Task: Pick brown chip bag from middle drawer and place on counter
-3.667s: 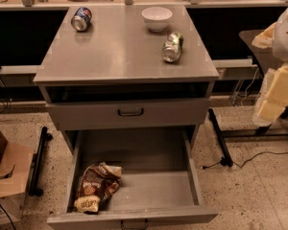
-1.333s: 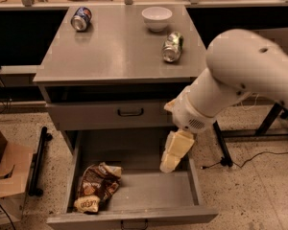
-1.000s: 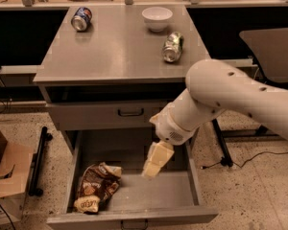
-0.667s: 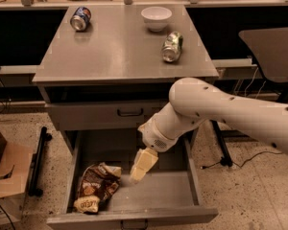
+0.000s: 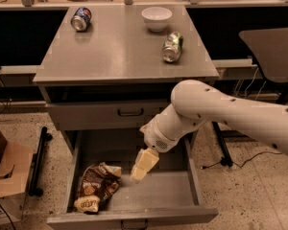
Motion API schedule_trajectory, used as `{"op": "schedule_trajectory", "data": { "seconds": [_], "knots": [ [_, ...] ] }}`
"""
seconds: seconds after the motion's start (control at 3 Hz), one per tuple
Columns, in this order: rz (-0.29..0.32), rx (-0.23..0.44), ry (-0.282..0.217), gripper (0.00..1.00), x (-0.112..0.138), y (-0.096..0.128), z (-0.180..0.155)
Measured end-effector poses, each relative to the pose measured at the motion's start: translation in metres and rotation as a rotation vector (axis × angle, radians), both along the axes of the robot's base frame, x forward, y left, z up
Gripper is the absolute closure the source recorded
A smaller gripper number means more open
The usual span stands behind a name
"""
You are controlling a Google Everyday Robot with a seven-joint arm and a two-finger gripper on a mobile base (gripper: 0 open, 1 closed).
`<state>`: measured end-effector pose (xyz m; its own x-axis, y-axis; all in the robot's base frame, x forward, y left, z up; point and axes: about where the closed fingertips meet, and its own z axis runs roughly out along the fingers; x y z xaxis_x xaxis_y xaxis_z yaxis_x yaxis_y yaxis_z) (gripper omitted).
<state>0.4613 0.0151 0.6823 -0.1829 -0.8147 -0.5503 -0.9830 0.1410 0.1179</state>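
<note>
Inside the middle drawer (image 5: 159, 191), toward its front left corner, the brown chip bag (image 5: 97, 188) lay crumpled on the grey floor. Its pale end was nearest the drawer's front wall and one side sat close to the left wall. The drawer stood pulled well out, so the bag was open to a reach from above.

You had the gripper (image 5: 137, 175) over the same drawer, about mid-width, low above the floor. It was just beside the bag's right edge but apart from it, and it carried nothing. Whether it was released or clenched I could not tell (from this side it read as one cream block). The arm (image 5: 216, 110) slanted down from the drawer's right side, passing in front of the closed top drawer (image 5: 101, 115) above. I judged that angle suited the job, since it kept the wrist off the side walls.

The pick was not yet made. The next move called for a short shift toward the drawer's left wall, where the bag left the gripper little room.

Above and behind the drawer sat the counter (image 5: 116, 56), holding a blue soda can (image 5: 80, 19), a white bowl (image 5: 156, 18) and a green soda can (image 5: 172, 47). Its edge nearest the drawer looked the likeliest landing spot.
</note>
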Motion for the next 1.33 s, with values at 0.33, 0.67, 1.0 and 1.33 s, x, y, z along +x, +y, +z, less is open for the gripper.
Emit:
{"op": "schedule_trajectory", "data": {
  "seconds": [0.33,0.67,1.0,1.33],
  "knots": [
    [-0.041,0.006,0.061,0.0,0.015,0.016,-0.041],
    [-0.08,0.04,0.14,0.0,0.043,0.056,-0.125],
    [-0.105,0.069,0.17,0.0,0.06,0.078,-0.17],
    [-0.122,0.103,0.204,0.0,0.075,0.105,-0.213]
  ]
}}
